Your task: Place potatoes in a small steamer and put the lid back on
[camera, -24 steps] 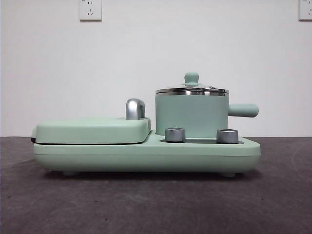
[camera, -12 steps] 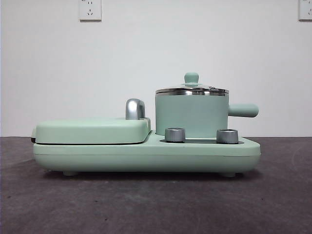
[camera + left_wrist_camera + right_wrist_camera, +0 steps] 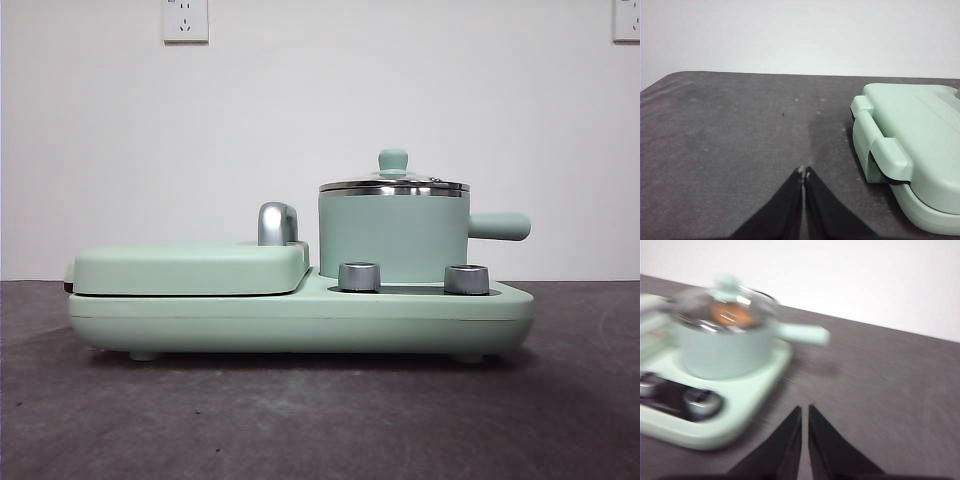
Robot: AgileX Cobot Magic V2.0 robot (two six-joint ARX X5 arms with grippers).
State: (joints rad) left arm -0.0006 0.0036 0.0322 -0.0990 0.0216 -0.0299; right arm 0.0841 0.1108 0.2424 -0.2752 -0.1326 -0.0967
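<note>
lid (image 3: 394,184) sits on the small steamer (image 3: 393,236), at 3 o'clock of the griddle cover (image 3: 190,266). potatoes (image 3: 730,314) show orange under the glass. left gripper (image 3: 803,173) and right gripper (image 3: 805,410) are closed and empty. task looks done; pull clear without nudging the handle.

Your front view sits low, level across the desk (image 3: 320,420), close to the small steamer (image 3: 393,238), your right wrist view shares it (image 3: 722,347), blurred, your left wrist view faces the griddle cover's (image 3: 920,130) end.
</note>
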